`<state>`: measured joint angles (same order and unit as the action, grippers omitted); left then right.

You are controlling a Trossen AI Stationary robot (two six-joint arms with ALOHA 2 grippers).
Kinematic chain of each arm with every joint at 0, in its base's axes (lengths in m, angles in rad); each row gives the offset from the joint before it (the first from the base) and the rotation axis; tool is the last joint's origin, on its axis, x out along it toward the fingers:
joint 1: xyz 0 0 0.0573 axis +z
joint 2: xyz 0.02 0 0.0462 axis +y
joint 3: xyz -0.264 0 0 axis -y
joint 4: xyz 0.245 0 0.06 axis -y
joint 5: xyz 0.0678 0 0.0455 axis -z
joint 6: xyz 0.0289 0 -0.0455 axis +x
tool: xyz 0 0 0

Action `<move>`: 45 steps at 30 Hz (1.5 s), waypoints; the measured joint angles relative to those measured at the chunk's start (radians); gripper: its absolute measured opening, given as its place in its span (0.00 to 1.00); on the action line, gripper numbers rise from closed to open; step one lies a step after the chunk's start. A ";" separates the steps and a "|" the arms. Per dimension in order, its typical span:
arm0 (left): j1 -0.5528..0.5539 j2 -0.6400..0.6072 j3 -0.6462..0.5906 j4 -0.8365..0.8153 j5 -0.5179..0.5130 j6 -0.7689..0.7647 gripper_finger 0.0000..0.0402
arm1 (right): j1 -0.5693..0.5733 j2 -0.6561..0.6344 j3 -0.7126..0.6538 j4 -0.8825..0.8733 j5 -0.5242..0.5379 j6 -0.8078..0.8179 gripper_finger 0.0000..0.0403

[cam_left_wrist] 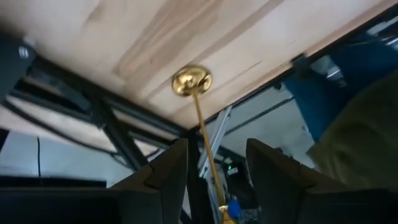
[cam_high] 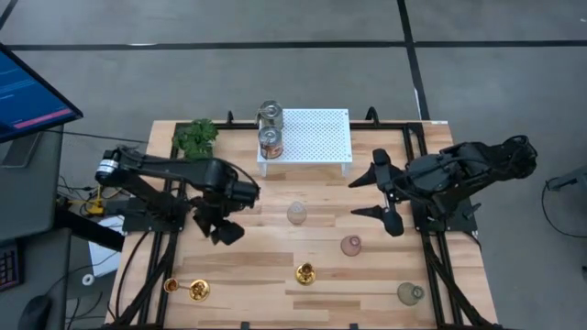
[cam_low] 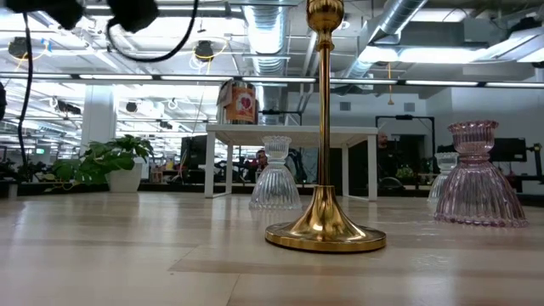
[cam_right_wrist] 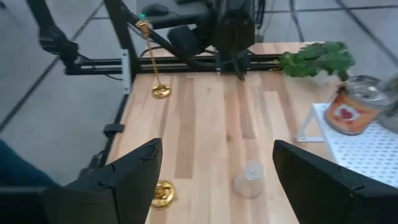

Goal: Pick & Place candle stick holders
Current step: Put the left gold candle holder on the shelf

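Note:
A tall gold candle stick holder (cam_high: 195, 291) with a thin stem stands on its round base near the table's near left corner. It also shows in the left wrist view (cam_left_wrist: 191, 81) and the right wrist view (cam_right_wrist: 153, 61). A second gold holder (cam_high: 304, 272) stands at the near middle. In the low view (cam_low: 325, 229) it shows a thin stem and a round base. My left gripper (cam_high: 220, 229) hangs open above the table, on the far side of the corner holder. In its wrist view (cam_left_wrist: 214, 146) the stem shows between the fingers but apart from them. My right gripper (cam_high: 360, 197) is wide open and empty at the right.
A clear glass vase (cam_high: 296, 213), a pink one (cam_high: 351, 245) and a greenish one (cam_high: 410, 293) stand on the table. Two tin cans (cam_high: 270, 128) stand on a white perforated rack (cam_high: 316, 137) at the back. A potted plant (cam_high: 194, 136) is at the far left.

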<state>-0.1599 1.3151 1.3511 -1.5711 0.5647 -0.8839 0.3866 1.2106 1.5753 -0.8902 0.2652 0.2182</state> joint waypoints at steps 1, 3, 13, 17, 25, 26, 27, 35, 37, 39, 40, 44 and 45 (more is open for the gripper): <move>-0.010 0.000 -0.013 0.000 0.008 -0.009 0.40 | 0.000 0.000 0.000 0.000 -0.010 0.004 0.74; -0.029 0.000 -0.032 0.000 0.014 -0.023 0.40 | 0.000 0.000 0.000 0.001 -0.033 0.011 0.74; -0.196 0.005 -0.042 0.092 0.017 -0.180 0.40 | 0.000 0.001 0.000 0.004 -0.055 -0.004 0.74; -0.238 0.030 -0.042 0.132 0.040 -0.198 0.40 | 0.000 0.001 0.000 0.009 -0.055 -0.007 0.74; -0.295 0.035 -0.078 0.135 0.095 -0.199 0.40 | 0.000 0.001 0.000 0.010 -0.055 -0.003 0.74; -0.302 0.035 -0.079 0.141 0.102 -0.199 0.40 | 0.000 0.001 0.000 0.010 -0.055 0.000 0.74; -0.308 0.035 -0.082 0.152 0.110 -0.199 0.40 | 0.000 0.001 0.000 0.010 -0.055 0.000 0.74; -0.354 0.035 -0.142 0.224 0.203 -0.247 0.40 | 0.000 0.001 0.000 0.028 -0.055 0.000 0.74; -0.369 0.035 -0.149 0.230 0.212 -0.247 0.40 | 0.000 0.001 0.000 0.041 -0.055 -0.003 0.74; -0.379 0.035 -0.155 0.236 0.222 -0.251 0.40 | 0.000 0.001 0.000 0.057 -0.055 -0.006 0.74; -0.383 0.035 -0.156 0.241 0.224 -0.251 0.40 | 0.000 0.001 0.000 0.063 -0.055 -0.007 0.74; -0.384 0.035 -0.156 0.263 0.224 -0.256 0.40 | 0.000 0.001 0.000 0.064 -0.055 -0.008 0.74; -0.384 0.035 -0.156 0.269 0.224 -0.257 0.40 | 0.000 0.001 0.000 0.064 -0.055 -0.008 0.74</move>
<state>-0.5434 1.3505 1.1954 -1.3022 0.7887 -1.1407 0.3866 1.2118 1.5753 -0.8265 0.2100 0.2104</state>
